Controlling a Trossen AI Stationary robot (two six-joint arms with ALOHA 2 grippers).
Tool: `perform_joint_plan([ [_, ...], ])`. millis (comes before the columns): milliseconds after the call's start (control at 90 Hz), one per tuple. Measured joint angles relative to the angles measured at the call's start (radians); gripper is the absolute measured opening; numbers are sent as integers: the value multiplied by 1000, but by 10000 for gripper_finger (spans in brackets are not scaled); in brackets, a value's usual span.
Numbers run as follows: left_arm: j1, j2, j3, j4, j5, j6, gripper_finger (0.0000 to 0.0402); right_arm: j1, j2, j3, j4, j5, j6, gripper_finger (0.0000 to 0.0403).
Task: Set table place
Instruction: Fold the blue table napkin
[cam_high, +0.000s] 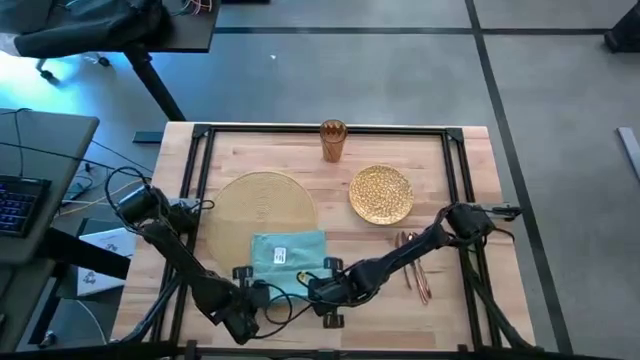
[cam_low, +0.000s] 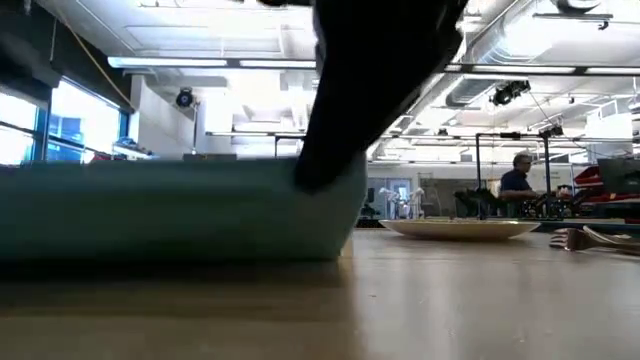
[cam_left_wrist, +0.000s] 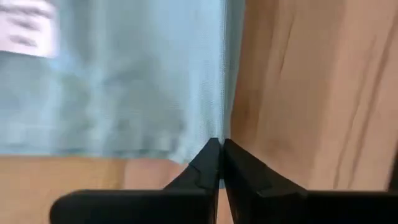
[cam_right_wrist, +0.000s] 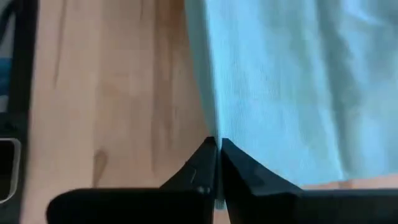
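Observation:
A teal napkin (cam_high: 288, 252) with a white label lies near the table's front, its far part overlapping the round pale-gold placemat (cam_high: 265, 203). My left gripper (cam_high: 254, 277) is shut at its near left corner and my right gripper (cam_high: 326, 277) at its near right corner. The glittery gold plate (cam_high: 381, 193) rests flat right of the placemat. The amber cup (cam_high: 333, 140) stands upright at the far edge. Fork, spoon and knife (cam_high: 415, 266) lie together at the right. My left gripper pinches the napkin's near left corner (cam_left_wrist: 211, 134) between its two shut fingers, at their tips, coming from the table's left side. How many layers it holds cannot be told. My right gripper pinches the napkin's near right corner (cam_right_wrist: 211, 127) between its two shut fingers, coming from the right side. In the low view the napkin (cam_low: 180, 210) rises from the tabletop up to this gripper, so its near edge (cam_low: 200, 165) is held above the wood.
The black rail frame (cam_high: 460, 180) runs around the tabletop. Bare wood (cam_high: 300, 160) shows between cup, placemat and plate. A grey desk with a keyboard (cam_high: 20, 200) stands off the table's left. A person (cam_low: 520, 180) shows far off in the room.

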Motion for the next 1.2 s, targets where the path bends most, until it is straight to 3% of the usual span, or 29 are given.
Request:
perform_joint_plan([
  [233, 0, -53, 108, -163, -42, 12, 0, -9, -82, 0, -23, 10, 21, 0],
  [422, -1, -103, 268, -316, -103, 28, 0, -24, -213, 0, -59, -7, 115, 0],
  [744, 4, -225, 467, -302, -101, 115, 0, -17, -390, 1, 12, -270, 376, 0],
  [956, 55, -242, 374, -310, -204, 145, 0, -54, -361, 0, -79, -220, 362, 0],
  [1200, 174, -228, 76, -260, -292, 88, 0, -145, -201, -2, -229, -88, 258, 0],
])
